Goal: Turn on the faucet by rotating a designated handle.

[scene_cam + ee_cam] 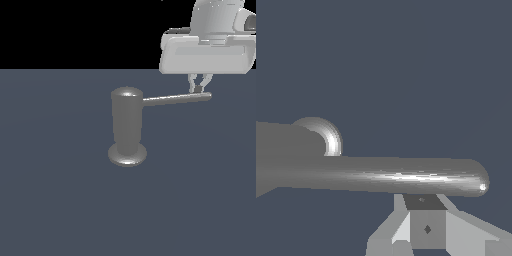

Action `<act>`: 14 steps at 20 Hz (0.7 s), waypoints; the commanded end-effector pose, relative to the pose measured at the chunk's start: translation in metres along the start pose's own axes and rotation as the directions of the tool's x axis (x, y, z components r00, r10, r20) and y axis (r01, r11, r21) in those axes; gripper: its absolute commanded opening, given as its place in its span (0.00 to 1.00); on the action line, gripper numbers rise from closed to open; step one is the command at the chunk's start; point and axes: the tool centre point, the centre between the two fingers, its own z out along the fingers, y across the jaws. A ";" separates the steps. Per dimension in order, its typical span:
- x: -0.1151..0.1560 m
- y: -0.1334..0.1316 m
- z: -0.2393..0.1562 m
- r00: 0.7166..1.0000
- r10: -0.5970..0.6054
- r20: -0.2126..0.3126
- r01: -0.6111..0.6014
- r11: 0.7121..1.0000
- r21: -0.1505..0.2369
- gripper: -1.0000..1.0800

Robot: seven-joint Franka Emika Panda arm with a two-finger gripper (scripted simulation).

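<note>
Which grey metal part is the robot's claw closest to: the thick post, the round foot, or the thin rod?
The handle, the thin sideways rod; the gripper sits at its far tip, away from the faucet.

Flat slate-blue floor (65, 210), plain and unmarked, filling the exterior view from 3 through 6 to 9 o'clock. Above it, toward 12 o'clock, a pure black backdrop (75, 30), meeting the floor at a straight level horizon. No walls, windows or furniture in sight. Even, soft lighting, with no clear cast shadows on the floor. In the wrist view, the same slate-blue surface across the whole background, uniform in tone.
</note>
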 end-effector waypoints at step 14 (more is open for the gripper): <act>0.049 -0.002 0.012 1.000 0.011 0.017 -0.012 1.000 0.001 0.00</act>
